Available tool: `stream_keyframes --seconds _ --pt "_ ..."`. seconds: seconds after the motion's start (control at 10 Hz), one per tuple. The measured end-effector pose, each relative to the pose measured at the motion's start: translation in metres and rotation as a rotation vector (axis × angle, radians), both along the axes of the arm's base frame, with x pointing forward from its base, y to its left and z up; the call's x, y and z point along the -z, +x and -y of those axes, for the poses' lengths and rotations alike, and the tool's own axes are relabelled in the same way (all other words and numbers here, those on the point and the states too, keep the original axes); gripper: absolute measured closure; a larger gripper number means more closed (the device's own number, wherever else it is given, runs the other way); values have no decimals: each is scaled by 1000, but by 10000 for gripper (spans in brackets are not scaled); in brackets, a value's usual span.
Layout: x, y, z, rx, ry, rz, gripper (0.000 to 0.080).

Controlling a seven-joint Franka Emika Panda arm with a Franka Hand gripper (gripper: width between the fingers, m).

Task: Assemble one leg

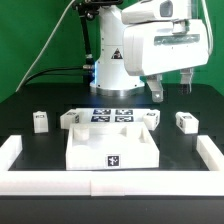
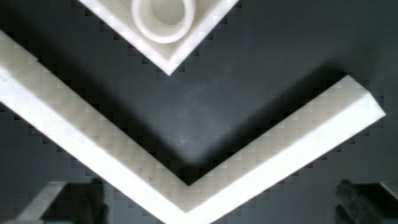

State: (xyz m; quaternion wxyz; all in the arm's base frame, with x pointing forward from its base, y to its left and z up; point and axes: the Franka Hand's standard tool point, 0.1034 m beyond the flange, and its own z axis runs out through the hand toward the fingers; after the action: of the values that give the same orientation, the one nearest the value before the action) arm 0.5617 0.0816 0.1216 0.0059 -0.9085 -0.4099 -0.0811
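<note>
Now four legs (image 1: 40, 121), one tray panel (image 1: 90, 158), hand (image 1: 172, 93) spread.

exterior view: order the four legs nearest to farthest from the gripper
1. Inner right leg and far right leg, on the exterior view's right, below the gripper: too close to call.
2. Inner left leg, left of centre.
3. Far left leg, at the exterior view's left end.

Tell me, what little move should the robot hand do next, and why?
Probably lower the gripper toward the leg nearest it, on the exterior view's right. The gripper hangs open and empty in the air, well above that leg. The leg stands apart from the tray-like piece, with room around it, so it looks like the easiest one to grasp first.
</note>
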Motion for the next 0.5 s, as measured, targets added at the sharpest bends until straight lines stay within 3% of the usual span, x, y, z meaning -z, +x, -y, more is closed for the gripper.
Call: stream_keyframes --seconds 0.5 --pt "0 0 0 0 0 -1 150"
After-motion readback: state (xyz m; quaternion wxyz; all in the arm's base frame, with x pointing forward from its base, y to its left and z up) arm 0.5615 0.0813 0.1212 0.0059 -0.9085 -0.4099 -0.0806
